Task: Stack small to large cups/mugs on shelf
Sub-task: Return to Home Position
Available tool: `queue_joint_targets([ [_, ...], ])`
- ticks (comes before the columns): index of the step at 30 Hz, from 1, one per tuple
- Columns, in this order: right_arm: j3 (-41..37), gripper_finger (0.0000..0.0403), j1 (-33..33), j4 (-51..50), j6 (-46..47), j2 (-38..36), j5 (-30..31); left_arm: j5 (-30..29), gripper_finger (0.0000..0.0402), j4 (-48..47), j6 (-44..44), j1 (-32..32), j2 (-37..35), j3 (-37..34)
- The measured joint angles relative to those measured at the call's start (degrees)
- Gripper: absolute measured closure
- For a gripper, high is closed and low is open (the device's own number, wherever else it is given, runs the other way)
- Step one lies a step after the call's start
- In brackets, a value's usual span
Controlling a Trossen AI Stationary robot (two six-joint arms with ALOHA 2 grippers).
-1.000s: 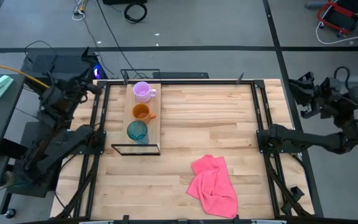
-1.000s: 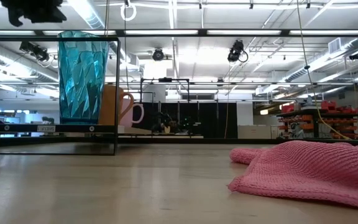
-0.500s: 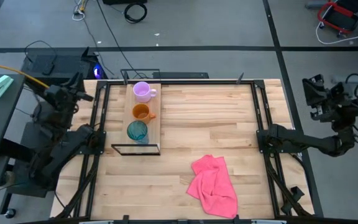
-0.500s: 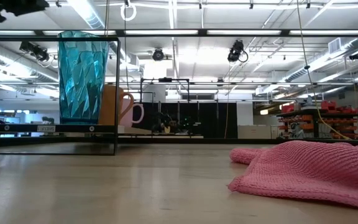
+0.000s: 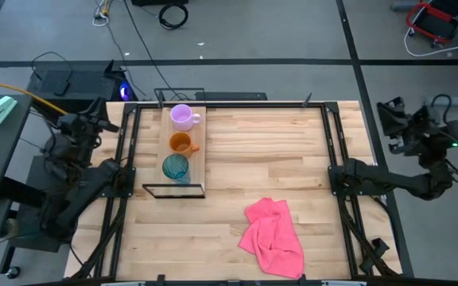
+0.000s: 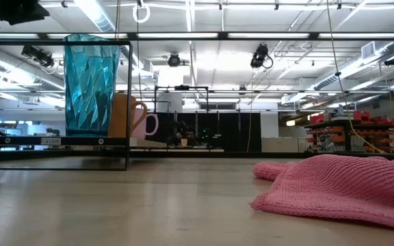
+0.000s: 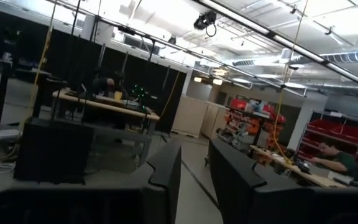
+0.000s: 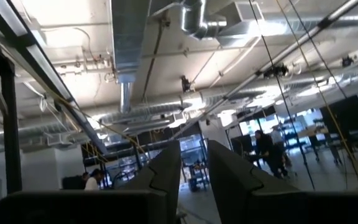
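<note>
Pale purple mug (image 5: pixel 182 117), orange mug (image 5: pixel 181 144) and teal tumbler (image 5: pixel 175 167) in a row on the shelf (image 5: pixel 197 151). Likely light, rigid, slick (grasp at rim or handle). Left gripper (image 7: pixel 194 177) and right gripper (image 8: pixel 194 168) off-table, jaws narrowly apart.

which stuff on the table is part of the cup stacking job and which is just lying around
Part of the job:
- pale purple mug
- orange mug
- teal tumbler
- shelf, which all three stand on

Just lying about:
- pink cloth, on the table, apart from the shelf
</note>
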Motion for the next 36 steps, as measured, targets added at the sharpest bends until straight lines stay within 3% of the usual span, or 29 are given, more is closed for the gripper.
queue_joint_targets([
  [5,-5.3,0.0315,0.0,1.9,3.1,0.0,-0.3,0.6,0.0317,0.6,-4.1,0.0,0.0,-4.8],
  [26,-17.7,0.0315,0.0,3.1,12.1,0.0,-0.7,2.2,0.0316,3.0,-6.3,-0.2,0.0,-15.8],
  [36,-26.3,0.0315,0.0,16.2,13.7,-0.1,-0.7,2.3,0.0311,9.6,-7.0,-0.3,0.0,-20.2],
])
